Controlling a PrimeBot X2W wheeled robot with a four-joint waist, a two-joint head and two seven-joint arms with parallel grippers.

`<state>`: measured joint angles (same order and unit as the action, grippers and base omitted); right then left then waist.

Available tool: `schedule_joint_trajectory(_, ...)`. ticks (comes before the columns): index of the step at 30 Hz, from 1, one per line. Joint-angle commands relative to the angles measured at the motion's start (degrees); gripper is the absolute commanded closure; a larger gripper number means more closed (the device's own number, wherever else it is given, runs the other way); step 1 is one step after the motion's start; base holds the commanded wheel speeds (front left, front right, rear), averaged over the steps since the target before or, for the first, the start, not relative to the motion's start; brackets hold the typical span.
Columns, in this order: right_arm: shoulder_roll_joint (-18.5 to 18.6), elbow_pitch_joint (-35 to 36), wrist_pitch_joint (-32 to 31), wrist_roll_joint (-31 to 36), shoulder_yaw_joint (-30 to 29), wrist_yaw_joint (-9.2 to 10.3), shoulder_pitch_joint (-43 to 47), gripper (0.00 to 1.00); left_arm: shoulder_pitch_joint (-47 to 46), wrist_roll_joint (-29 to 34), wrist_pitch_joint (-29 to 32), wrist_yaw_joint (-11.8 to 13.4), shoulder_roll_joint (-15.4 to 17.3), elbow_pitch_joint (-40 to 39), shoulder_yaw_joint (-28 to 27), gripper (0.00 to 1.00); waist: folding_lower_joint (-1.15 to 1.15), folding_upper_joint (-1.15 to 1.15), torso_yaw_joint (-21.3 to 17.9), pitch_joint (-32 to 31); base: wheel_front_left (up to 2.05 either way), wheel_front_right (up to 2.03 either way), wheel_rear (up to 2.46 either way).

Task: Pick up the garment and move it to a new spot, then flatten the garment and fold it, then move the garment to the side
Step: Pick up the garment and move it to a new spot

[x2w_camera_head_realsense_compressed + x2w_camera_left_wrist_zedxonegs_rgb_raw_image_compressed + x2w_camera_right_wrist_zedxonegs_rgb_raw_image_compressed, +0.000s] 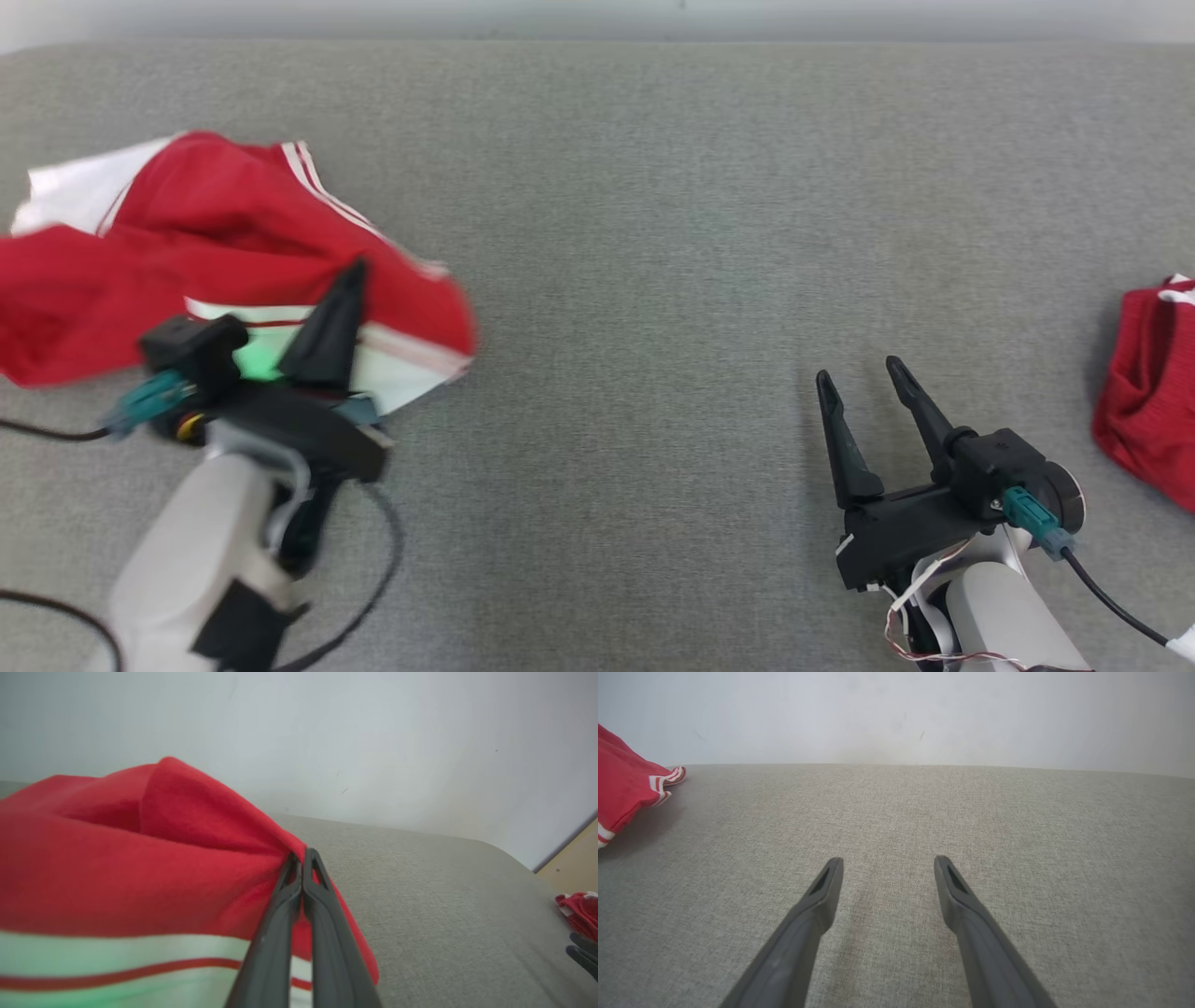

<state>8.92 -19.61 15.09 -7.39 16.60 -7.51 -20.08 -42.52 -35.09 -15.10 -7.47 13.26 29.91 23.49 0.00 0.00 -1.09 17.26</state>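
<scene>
My left gripper [354,269] has its two dark fingers pressed together on a fold of the garment [215,233]; in the left wrist view the tips [302,853] meet with red cloth pinched between them, and the fabric [140,868] pulls into a ridge running up to the pinch. Below that ridge I see a white band with a thin red line across it. From the head camera the garment is a bunched red heap with white stripes and a white panel, on the left part of the grey padded surface [653,233], spreading up and to the left of the gripper. Its edges are blurred, so I cannot tell how much of it is off the surface. My right gripper [859,371] sits low on the right with its fingers spread apart and nothing between them; its wrist view shows the gripper [888,860] over bare grey fabric, with the garment [621,784] well apart at the left edge. A second red cloth [1153,411] lies crumpled at the far right edge of the surface, near the right gripper but not touching it.
</scene>
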Motion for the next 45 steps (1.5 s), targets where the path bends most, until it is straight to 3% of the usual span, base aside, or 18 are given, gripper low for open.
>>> schedule_joint_trajectory(1, -0.2, -0.1, 0.1, -0.4, 0.2, 0.03, 0.1, 0.00, -0.9, 0.7, -0.1, 0.0, -0.3, -0.6, 0.5, 1.00, 0.00, 0.00, -0.6, -0.2, 0.00, 0.00, 0.00)
schedule_joint_trajectory(12, -1.7, -0.5, 0.1, -1.1, -0.4, 0.03, 0.5, 0.00, -5.8, -0.3, -0.1, 0.0, -7.4, -5.8, 12.3, 1.00, 0.00, 0.00, -6.4, -1.4, 0.00, 0.00, 0.00)
schedule_joint_trajectory(19, -2.8, -0.5, 0.1, -1.1, -0.6, 0.03, 0.8, 0.00, -6.7, -1.9, -0.1, 0.0, -9.2, -2.9, 20.5, 1.00, 0.00, 0.00, -10.6, -1.9, 0.00, 0.00, 0.00)
schedule_joint_trajectory(23, -3.2, -0.7, 0.1, -1.1, -0.9, 0.03, 1.1, 0.00, -4.9, -1.6, -0.1, 0.0, -9.3, -0.1, 20.7, 1.00, 0.00, 0.00, -12.1, -2.9, 0.00, 0.00, 0.00)
schedule_joint_trajectory(24, -3.3, -0.6, 0.1, -1.0, -1.0, 0.03, 1.3, 0.00, -4.0, -1.5, -0.1, 0.0, -9.4, 1.0, 19.9, 0.80, 0.00, 0.00, -12.3, -3.3, 0.00, 0.00, 0.00)
schedule_joint_trajectory(25, -3.4, -0.7, 0.1, -0.9, -1.0, 0.03, 1.6, 0.00, -3.2, -1.1, -0.1, 0.0, -9.4, 2.1, 19.4, 0.27, 0.00, 0.00, -12.5, -3.7, 0.00, 0.00, 0.00)
schedule_joint_trajectory(26, -3.4, -0.8, 0.1, -0.9, -1.2, 0.03, 1.8, 0.00, -2.8, -0.6, -0.1, 0.0, -9.5, 2.5, 18.6, 0.00, 0.00, 0.00, -12.5, -4.2, 0.00, 0.00, 0.00)
schedule_joint_trajectory(45, -4.0, -1.7, 0.1, -1.7, -2.7, 0.03, 7.8, 0.00, 17.1, 12.4, -0.1, 0.0, -9.5, 2.2, -2.5, 0.00, 0.00, 0.00, -5.7, -16.4, 0.00, 0.00, 0.00)
